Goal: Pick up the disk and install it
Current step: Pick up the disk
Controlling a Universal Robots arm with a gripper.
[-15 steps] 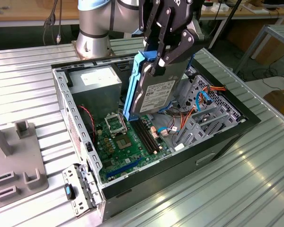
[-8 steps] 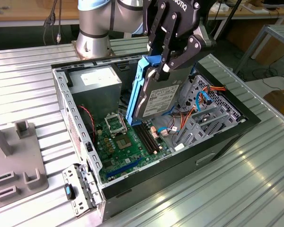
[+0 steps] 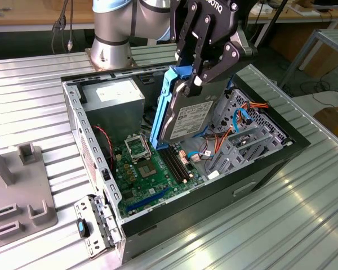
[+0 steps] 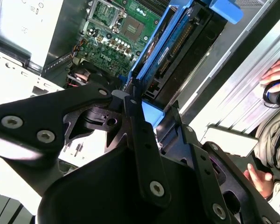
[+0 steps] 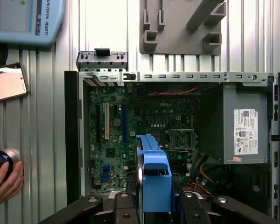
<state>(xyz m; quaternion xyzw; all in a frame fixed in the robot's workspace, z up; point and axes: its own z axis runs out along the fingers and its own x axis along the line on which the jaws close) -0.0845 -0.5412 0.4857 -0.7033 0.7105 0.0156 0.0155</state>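
Blue-framed disk (image 3: 188, 115) on edge, clamped tight by the hand (image 3: 194, 84), above the open computer case (image 3: 259, 171).

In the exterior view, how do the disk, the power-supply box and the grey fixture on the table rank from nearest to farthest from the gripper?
1. disk: held in the gripper, above the open case.
2. power-supply box: in the case's back corner, toward the exterior view's left.
3. grey fixture: on the table outside the case, at the exterior view's far left.
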